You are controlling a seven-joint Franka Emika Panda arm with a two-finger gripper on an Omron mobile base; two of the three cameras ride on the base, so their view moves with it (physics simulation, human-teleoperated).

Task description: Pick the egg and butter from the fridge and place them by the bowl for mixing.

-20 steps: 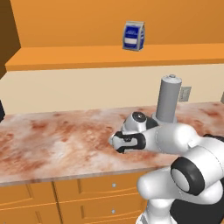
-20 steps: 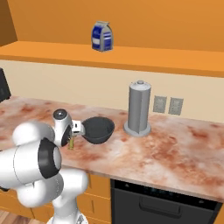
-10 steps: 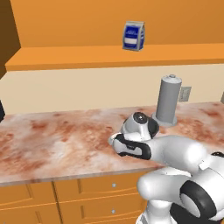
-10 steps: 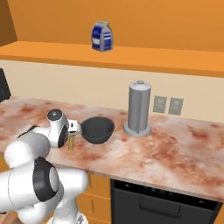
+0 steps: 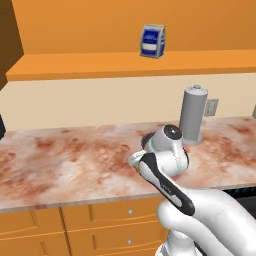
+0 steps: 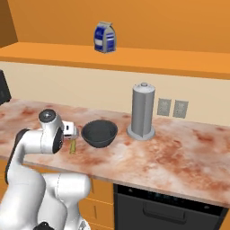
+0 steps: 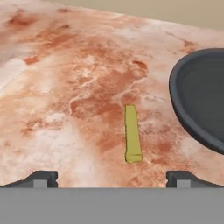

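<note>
I see the butter [image 7: 132,134] lying flat on the table [image 7: 65,87], just beside the bowl [image 7: 199,100] on its left, clear of its rim; my pincer [image 7: 113,178] hangs spread wide above the butter's near end, gripping nothing; the bowl is cut off at the hand view's right edge; bare table stretches away left of the bowl.

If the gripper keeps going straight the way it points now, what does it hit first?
Most likely the butter, lying flat on the counter between the open fingertips of the gripper. The bowl sits off to one side, apart from the butter. Depth is hard to judge.
</note>
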